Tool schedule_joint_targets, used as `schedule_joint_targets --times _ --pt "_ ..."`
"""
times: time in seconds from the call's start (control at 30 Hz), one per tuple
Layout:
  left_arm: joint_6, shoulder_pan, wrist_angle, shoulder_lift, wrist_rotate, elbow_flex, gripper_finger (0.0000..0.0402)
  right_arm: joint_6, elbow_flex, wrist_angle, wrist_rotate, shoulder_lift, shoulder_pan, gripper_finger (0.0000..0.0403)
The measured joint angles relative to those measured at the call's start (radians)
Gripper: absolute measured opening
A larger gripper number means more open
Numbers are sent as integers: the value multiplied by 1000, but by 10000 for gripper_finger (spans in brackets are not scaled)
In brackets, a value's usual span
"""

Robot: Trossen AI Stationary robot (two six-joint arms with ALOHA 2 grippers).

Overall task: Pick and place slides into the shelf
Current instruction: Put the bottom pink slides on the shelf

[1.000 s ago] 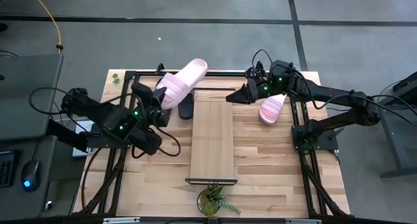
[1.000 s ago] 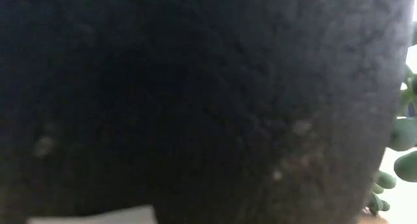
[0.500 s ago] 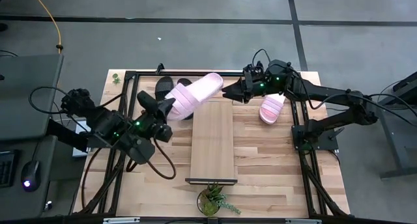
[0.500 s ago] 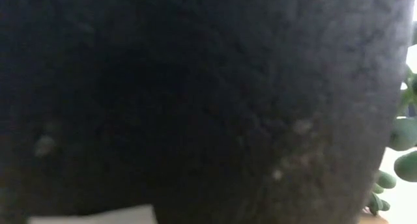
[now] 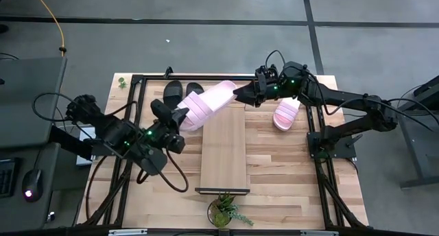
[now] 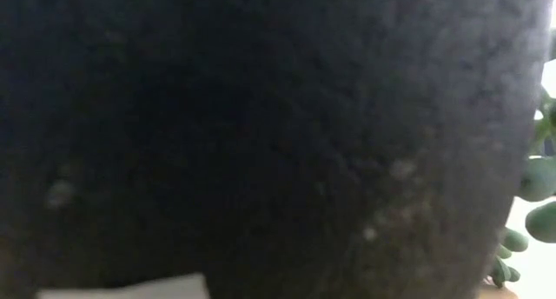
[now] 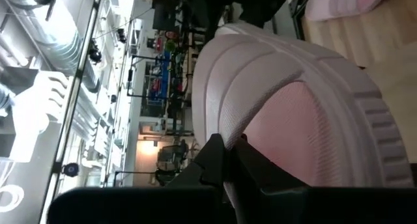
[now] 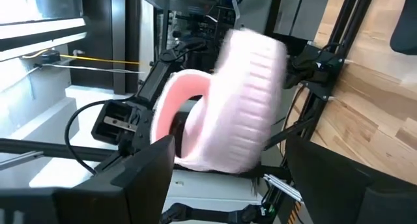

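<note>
My left gripper (image 5: 177,118) is shut on a pale pink slide (image 5: 209,102) and holds it in the air over the shelf's far end, slanting toward my right gripper (image 5: 238,94). That gripper is open. In its wrist view its fingers stand on either side of the slide's free end (image 8: 244,94); I cannot tell whether they touch it. The other pink slide (image 5: 286,114) lies on the table at the right. Two black slides (image 5: 173,92) (image 5: 195,90) lie at the far edge. The shelf (image 5: 224,150), a long wood plank, sits mid-table. My left gripper pinches the pink slide's edge (image 7: 228,155) between its two fingers, at the end nearer the striped strap (image 5: 194,110). The fingers come nearly level from the table's left. The slide is lifted clear and juts out past the fingers toward the far right.
A small potted plant (image 5: 221,210) stands at the near end of the shelf, and its dark pot (image 6: 261,134) fills the low view. Black frame bars (image 5: 317,136) run along the table's sides. Bare wood (image 5: 288,188) lies at the near right.
My left gripper has swung toward the table's right and near edge and has turned, carrying the pink slide. The slide's free end has come down from beyond the far edge to my right gripper, uncovering the black slides.
</note>
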Motion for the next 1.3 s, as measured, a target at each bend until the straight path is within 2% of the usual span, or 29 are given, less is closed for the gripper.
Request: schedule_joint_targets --times 0.13,0.4,0.63,0.93,1.13,1.3 --pt "0 0 11 20 35 0 0 0 0 2 3 0 0 282" --pt "5 0 15 42 30 0 0 -1 0 1 5 0 0 281" --pt "36 0 28 42 9 0 0 -3 0 2 5 1 0 258" --pt "198 1 240 42 10 0 0 -11 0 0 4 1 1 212" --pt "212 1 241 42 9 0 0 -23 0 -3 9 1 1 169" --pt "213 1 241 42 -4 0 1 -56 0 -4 12 1 1 114"
